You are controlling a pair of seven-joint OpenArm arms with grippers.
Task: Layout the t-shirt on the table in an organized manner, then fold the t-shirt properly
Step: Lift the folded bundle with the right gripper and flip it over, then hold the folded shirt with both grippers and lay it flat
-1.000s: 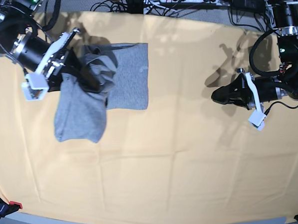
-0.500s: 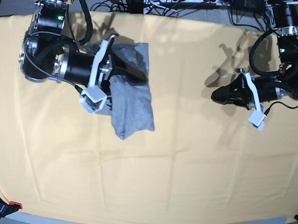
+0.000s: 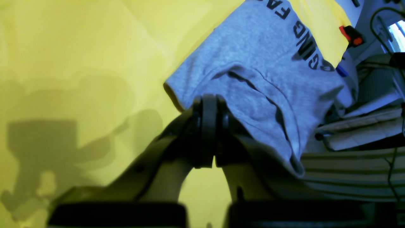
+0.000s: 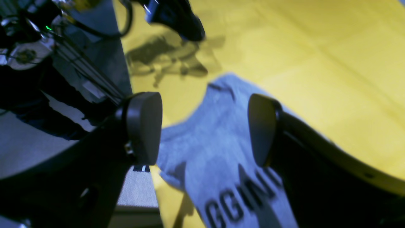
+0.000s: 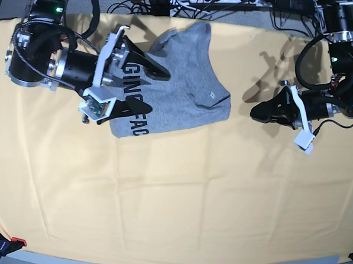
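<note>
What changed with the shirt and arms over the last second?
The right gripper swung the bunched t-shirt rightward, opened and let go; the shirt now lies spread on the table, lettering up. The left gripper stayed shut, parked at the side.

**Grey t-shirt spread near the worktop's far edge**

The heather-grey t-shirt (image 5: 180, 84) lies lettering-up on the pale yellow-orange worktop (image 5: 186, 196), up toward eleven o'clock from its middle. Black block capitals run along its nine o'clock side. One part reaches to twelve o'clock, almost at the cloth's far edge; a corner juts toward three. Shallow folds cross the fabric, and it is not laid out square.
</note>
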